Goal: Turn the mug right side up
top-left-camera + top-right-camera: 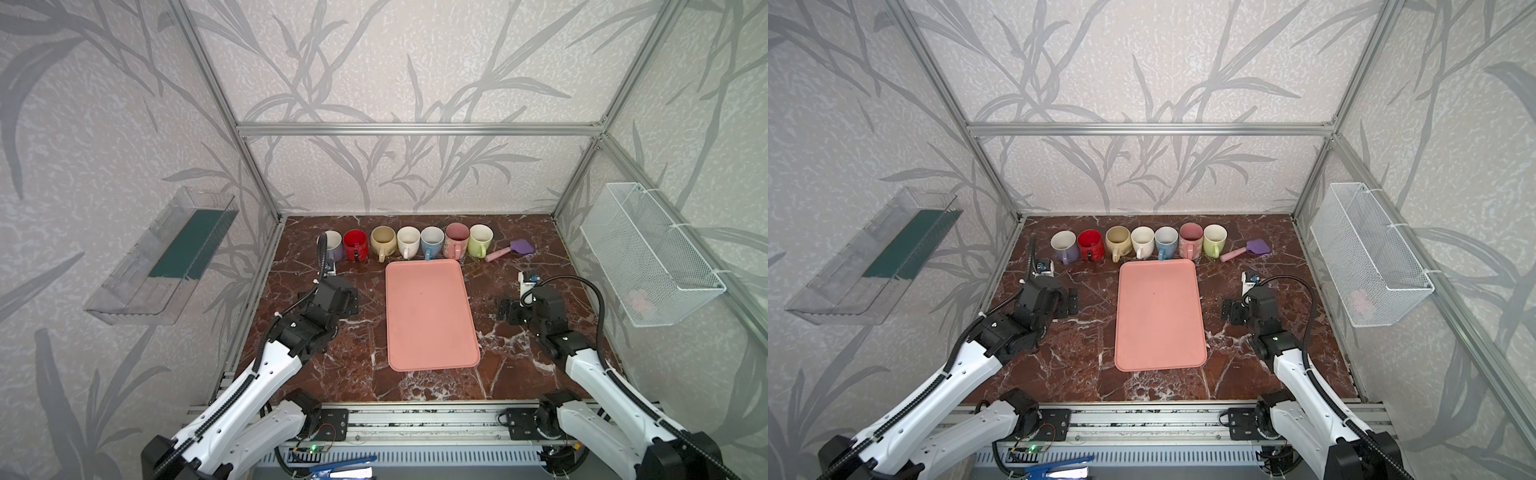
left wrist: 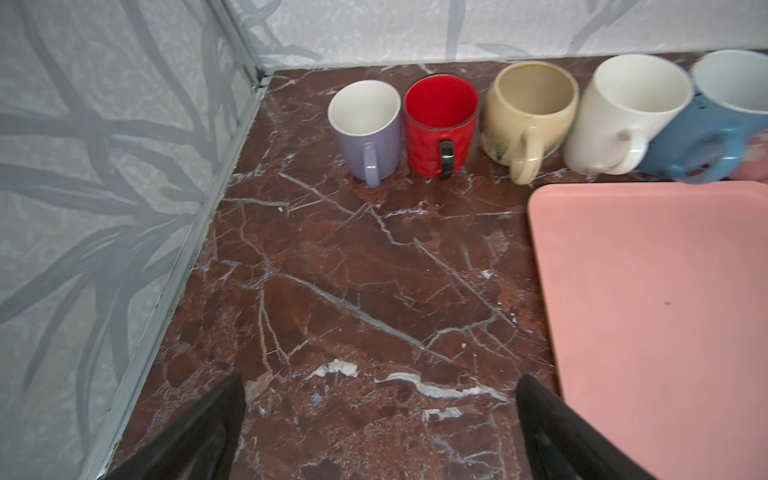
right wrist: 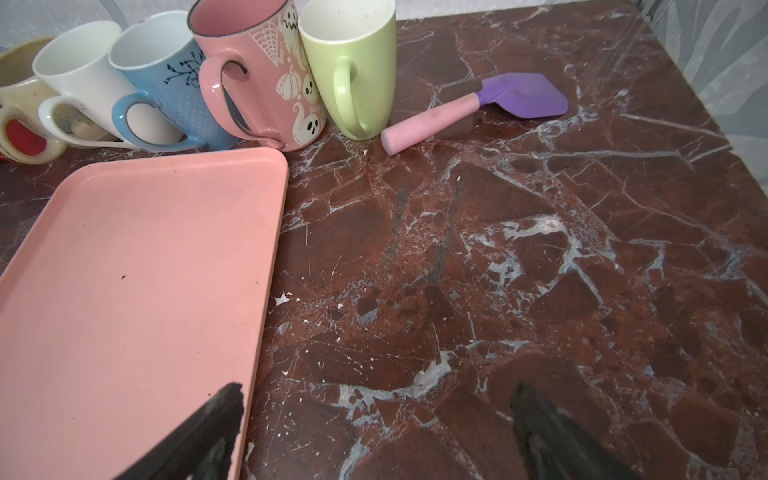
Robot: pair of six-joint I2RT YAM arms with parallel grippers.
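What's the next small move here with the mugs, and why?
Probably none beyond retracting both arms: all seven mugs, from the purple mug to the green mug, stand mouth up, and the left gripper and right gripper are open and empty on either side of the pink tray.

Left arm (image 1: 274,361) and right arm (image 1: 582,365) hover, jaws wide.

Green mug (image 3: 353,70) upright (mouth up), beside pink mug (image 3: 266,75); spatula (image 3: 478,108) near; right gripper (image 3: 378,392) jaws wide.

I count seven mugs (image 1: 408,241), one pink tray (image 1: 430,316), one purple scoop (image 1: 521,246), one wire basket (image 1: 648,253), and one clear shelf (image 1: 162,257).
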